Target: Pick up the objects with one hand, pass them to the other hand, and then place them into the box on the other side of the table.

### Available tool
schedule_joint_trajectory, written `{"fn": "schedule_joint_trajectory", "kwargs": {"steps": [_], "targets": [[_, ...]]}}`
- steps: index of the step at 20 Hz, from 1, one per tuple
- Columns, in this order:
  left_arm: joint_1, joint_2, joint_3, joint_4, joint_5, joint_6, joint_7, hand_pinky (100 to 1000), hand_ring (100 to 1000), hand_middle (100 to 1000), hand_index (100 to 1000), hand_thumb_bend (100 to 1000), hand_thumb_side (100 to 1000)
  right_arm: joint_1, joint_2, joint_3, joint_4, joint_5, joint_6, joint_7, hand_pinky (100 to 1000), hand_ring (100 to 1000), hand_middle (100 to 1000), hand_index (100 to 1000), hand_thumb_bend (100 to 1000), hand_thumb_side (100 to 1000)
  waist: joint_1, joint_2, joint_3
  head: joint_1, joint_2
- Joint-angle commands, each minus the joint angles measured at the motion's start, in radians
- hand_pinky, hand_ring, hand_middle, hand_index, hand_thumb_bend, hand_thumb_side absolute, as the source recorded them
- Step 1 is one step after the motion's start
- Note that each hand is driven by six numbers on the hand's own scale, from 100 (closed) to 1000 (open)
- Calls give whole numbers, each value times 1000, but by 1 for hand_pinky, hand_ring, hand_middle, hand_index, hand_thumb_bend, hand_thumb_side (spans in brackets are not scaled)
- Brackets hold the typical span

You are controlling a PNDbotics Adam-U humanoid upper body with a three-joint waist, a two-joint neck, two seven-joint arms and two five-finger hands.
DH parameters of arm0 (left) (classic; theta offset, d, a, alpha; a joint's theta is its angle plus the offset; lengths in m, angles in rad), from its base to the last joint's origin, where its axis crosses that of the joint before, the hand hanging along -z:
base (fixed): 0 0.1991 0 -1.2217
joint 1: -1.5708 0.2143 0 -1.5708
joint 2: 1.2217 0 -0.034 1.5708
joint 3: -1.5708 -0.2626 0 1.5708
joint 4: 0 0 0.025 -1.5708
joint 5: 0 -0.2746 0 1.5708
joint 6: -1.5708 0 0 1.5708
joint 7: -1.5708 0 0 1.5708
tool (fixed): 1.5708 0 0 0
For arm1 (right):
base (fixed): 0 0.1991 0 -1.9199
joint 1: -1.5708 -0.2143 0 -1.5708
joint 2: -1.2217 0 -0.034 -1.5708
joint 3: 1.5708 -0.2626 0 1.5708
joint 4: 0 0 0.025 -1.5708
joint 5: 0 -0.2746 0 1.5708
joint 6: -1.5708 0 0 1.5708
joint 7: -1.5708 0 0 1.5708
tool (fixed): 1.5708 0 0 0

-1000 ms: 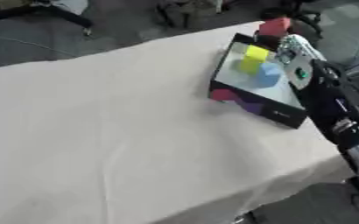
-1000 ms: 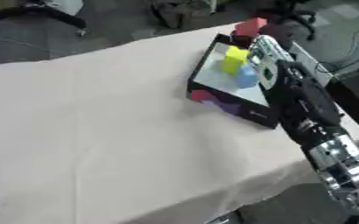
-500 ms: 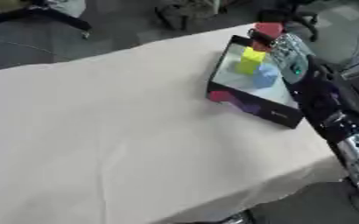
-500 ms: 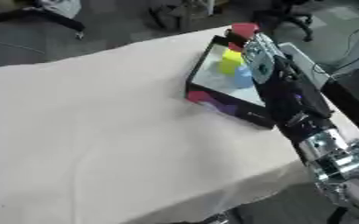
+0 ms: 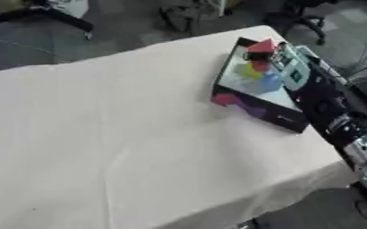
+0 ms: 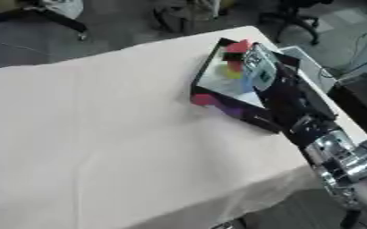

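Observation:
A black box with pink and purple print on its side stands at the table's right edge. In it lie a yellow block and a blue block. My right hand reaches in from the right over the box's far end, its fingers curled round a red block that sits low over the far corner of the box. The right forearm runs along the box's right wall and hides it. My left hand shows in neither view.
A beige cloth covers the table, with a few creases near the front. The table ends just right of the box and at the front. Office chairs and a dark floor lie beyond the far edge.
My right hand has come down and a little nearer with the red block, from above the box's far corner to low over it. The box and the other blocks stay put.

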Motion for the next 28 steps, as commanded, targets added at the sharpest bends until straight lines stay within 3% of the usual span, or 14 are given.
{"fn": "schedule_joint_trajectory", "kwargs": {"steps": [1,10,13,14,15,16,18,20,23,28], "targets": [[-6,18,1,-23,-3,4,0,796,663,623,754,117,877,-19,-49,27,4,34,2,45,1000,1000,1000,1000,259,100,-2,-20,0,-3,-2],[4,12,-7,-21,-13,9,0,805,664,624,755,121,885,-16,-99,52,-16,175,2,172,1000,1000,1000,1000,491,127,-5,-25,3,-11,-2],[6,12,-9,-22,-16,9,0,805,665,625,755,123,887,-10,-119,47,-58,223,2,194,1000,1000,1000,1000,637,363,-8,-26,3,-12,-2],[7,12,-10,-22,-17,10,0,806,665,625,755,124,888,-8,-126,44,-76,239,2,200,1000,1000,1000,1000,642,454,-9,-26,3,-12,-2],[8,11,-10,-22,-18,11,0,807,665,625,755,123,881,-7,-133,41,-95,255,2,204,1000,1000,1000,1000,572,616,-10,-27,3,-12,-2],[9,11,-11,-22,-19,11,0,808,665,625,756,126,890,-8,-140,33,-115,270,2,201,1000,1000,1000,1000,570,649,-11,-27,2,-11,-2],[11,11,-11,-22,-22,13,0,808,665,625,756,127,891,-7,-147,12,-157,300,2,191,1000,996,988,1000,485,773,-12,-28,2,-11,-2],[12,10,-10,-22,-23,14,0,809,665,625,756,128,891,-9,-150,-14,-197,330,2,183,902,973,980,1000,326,907,-13,-29,1,-10,-2],[14,9,-9,-22,-24,16,0,809,666,625,756,129,893,-9,-145,-55,-250,370,2,186,830,963,973,1000,239,977,-15,-30,0,-10,-2],[16,8,-8,-23,-25,17,0,809,666,626,756,130,894,-4,-142,-88,-273,378,2,187,768,953,968,1000,157,1000,-15,-31,2,-11,-2]]}}
